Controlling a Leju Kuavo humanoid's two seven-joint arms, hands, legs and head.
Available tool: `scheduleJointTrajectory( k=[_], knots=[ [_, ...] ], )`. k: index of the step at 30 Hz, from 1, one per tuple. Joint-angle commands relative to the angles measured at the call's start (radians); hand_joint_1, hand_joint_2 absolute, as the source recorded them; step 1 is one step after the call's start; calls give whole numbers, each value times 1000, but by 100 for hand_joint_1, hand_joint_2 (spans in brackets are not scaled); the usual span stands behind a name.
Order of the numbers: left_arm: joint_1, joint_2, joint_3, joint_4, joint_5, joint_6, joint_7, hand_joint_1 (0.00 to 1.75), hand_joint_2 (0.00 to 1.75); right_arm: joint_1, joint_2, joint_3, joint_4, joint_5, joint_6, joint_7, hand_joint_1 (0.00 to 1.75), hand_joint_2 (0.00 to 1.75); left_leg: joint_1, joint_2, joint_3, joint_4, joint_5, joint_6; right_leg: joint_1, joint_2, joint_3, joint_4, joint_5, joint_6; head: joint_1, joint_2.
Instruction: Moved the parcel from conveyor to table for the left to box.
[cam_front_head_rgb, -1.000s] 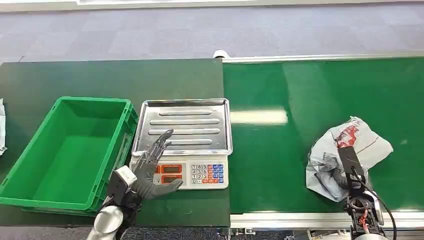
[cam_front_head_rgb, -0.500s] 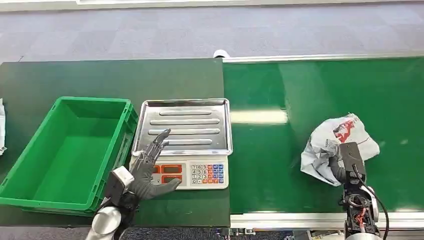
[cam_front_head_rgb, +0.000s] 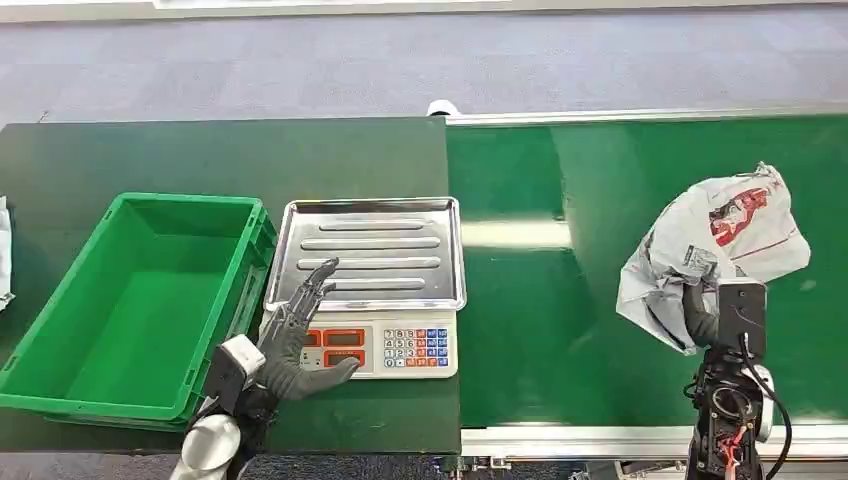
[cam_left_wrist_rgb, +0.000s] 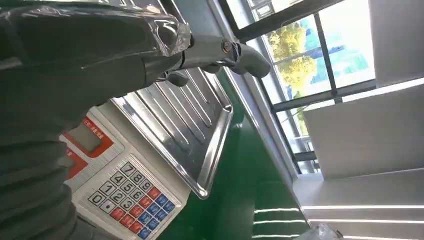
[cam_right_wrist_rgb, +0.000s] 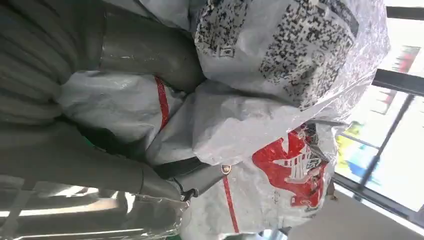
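The parcel (cam_front_head_rgb: 712, 250) is a crumpled grey plastic mailer with red print and a printed label. My right hand (cam_front_head_rgb: 708, 318) grips its lower part and holds it up above the green conveyor belt (cam_front_head_rgb: 600, 330). In the right wrist view the parcel (cam_right_wrist_rgb: 280, 125) bulges between my thumb and fingers (cam_right_wrist_rgb: 150, 55). My left hand (cam_front_head_rgb: 295, 335) hovers open over the front left corner of the scale (cam_front_head_rgb: 365, 275), fingers spread, holding nothing. The green crate (cam_front_head_rgb: 70, 340) sits empty on the dark table, left of the scale.
The scale's steel tray (cam_left_wrist_rgb: 200, 125) and keypad (cam_left_wrist_rgb: 132, 202) lie just beyond my left hand. A white object (cam_front_head_rgb: 4, 255) pokes in at the table's left edge. The conveyor's metal rail (cam_front_head_rgb: 580, 438) runs along the front.
My right hand has lifted the parcel off the belt; it now hangs higher and farther right. The left hand has barely moved.
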Motion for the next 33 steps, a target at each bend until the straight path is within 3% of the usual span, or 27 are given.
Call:
scheduleJointTrajectory(
  k=[1, 4, 6, 13, 16, 22, 28, 33],
  knots=[
    [-24, -7, 10, 42, -11, -1, -9, 0, 175, 113, 75, 108, -389, -78, -19, -57, 175, 175, 0, 1, 0, 0, 0, 0, 0, 0, -1, 0, 0, -1, 0, 0],
    [-30, -7, 7, 49, -11, 0, -11, 0, 175, 157, 87, 185, -504, -117, 17, -85, 175, 175, 0, 2, -1, 0, 0, 0, 0, 0, -2, 1, 0, -1, 0, 0],
    [-32, -4, 8, 53, -11, 0, -11, 0, 175, 183, 78, 296, -557, -105, 99, -84, 175, 175, 0, 2, -1, 0, 0, 0, 0, 0, -2, 1, 0, -1, 0, 0],
    [-35, 4, 6, 52, -10, 1, -12, 0, 175, 140, 37, 570, -450, -6, 156, -45, 175, 175, 1, 8, 0, -1, 1, 0, 2, 5, -2, -1, 3, -1, 1, 0],
    [-42, 10, 2, 66, -6, 5, -15, 0, 175, 103, 13, 632, -355, 13, 173, -29, 175, 175, 1, 6, 1, -1, 1, 1, 2, 4, -1, -2, 2, -1, 1, 0],
    [-16, 21, -8, 58, 3, 14, -23, 0, 175, 40, -25, 704, -85, 88, 209, 107, 175, 175, 1, 4, 3, -3, 1, 1, 2, 2, 3, -4, 2, -1, 0, 0],
    [-38, 18, -11, 72, 5, 18, -16, 0, 175, -30, -34, 769, 62, 143, 282, 163, 175, 175, 1, 5, 1, -2, 1, 1, 1, 3, 1, -2, 2, 0, 0, 0],
    [-14, 19, -9, 57, 8, 26, -16, 0, 175, -25, -47, 789, 55, 148, 253, 103, 175, 175, 1, 2, 1, -2, 1, 1, 1, 1, 1, -2, 1, 0, 0, 0]
  ],
)
